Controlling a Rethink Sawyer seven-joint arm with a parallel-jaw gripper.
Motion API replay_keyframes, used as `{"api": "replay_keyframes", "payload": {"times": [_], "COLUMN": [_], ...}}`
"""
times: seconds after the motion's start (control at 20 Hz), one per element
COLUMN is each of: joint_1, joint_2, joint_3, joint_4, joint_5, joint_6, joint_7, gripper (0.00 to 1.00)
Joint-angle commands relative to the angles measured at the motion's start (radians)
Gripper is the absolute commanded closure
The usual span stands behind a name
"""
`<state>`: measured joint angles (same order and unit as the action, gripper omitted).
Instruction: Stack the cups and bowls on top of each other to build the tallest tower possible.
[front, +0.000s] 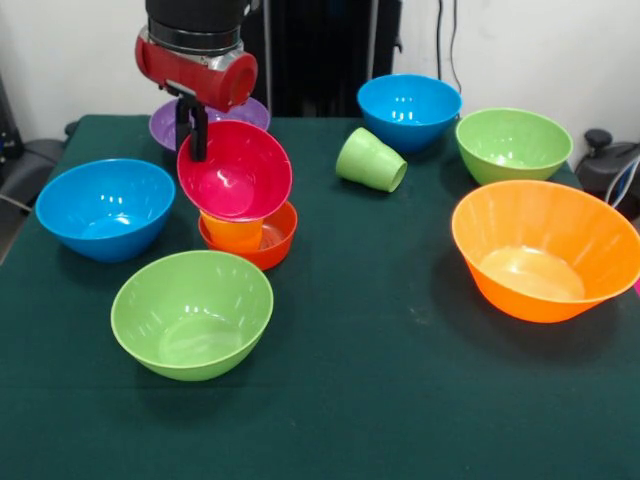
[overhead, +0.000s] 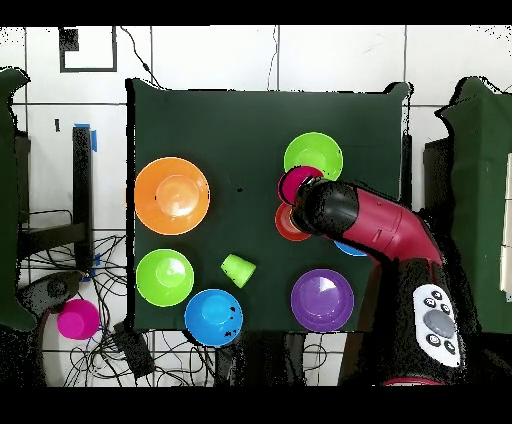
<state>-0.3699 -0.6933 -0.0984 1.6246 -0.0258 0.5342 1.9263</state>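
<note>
My gripper (front: 193, 148) is shut on the far-left rim of the magenta bowl (front: 238, 172). The bowl tilts with its opening toward the camera and is held in the air near the orange cup (front: 232, 233). That cup stands inside the small red-orange bowl (front: 270, 243); together they form the tower. The light green cup (front: 370, 160) lies on its side further right. In the overhead view the arm (overhead: 372, 226) covers the gripper; the magenta bowl (overhead: 296, 184) and red-orange bowl (overhead: 287, 226) show beside it.
Around the tower stand a blue bowl (front: 105, 208), a light green bowl (front: 192, 313), a purple bowl (front: 164, 125) behind the arm, a second blue bowl (front: 410, 110), a second green bowl (front: 512, 143) and the largest orange bowl (front: 545, 250).
</note>
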Motion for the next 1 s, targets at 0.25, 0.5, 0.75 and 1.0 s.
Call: {"api": "replay_keyframes", "payload": {"times": [0.25, 0.5, 0.75, 1.0], "joint_1": [-0.019, -0.025, -0.026, -0.028], "joint_2": [0.044, 0.046, 0.042, 0.044], "joint_3": [0.123, 0.126, 0.126, 0.127], "joint_4": [0.073, 0.071, 0.086, 0.088], "joint_5": [-0.024, -0.022, -0.025, -0.03], "joint_6": [-0.072, -0.072, -0.07, -0.062], "joint_7": [0.029, 0.027, 0.026, 0.021], "gripper": [1.0, 1.0, 1.0, 1.0]}}
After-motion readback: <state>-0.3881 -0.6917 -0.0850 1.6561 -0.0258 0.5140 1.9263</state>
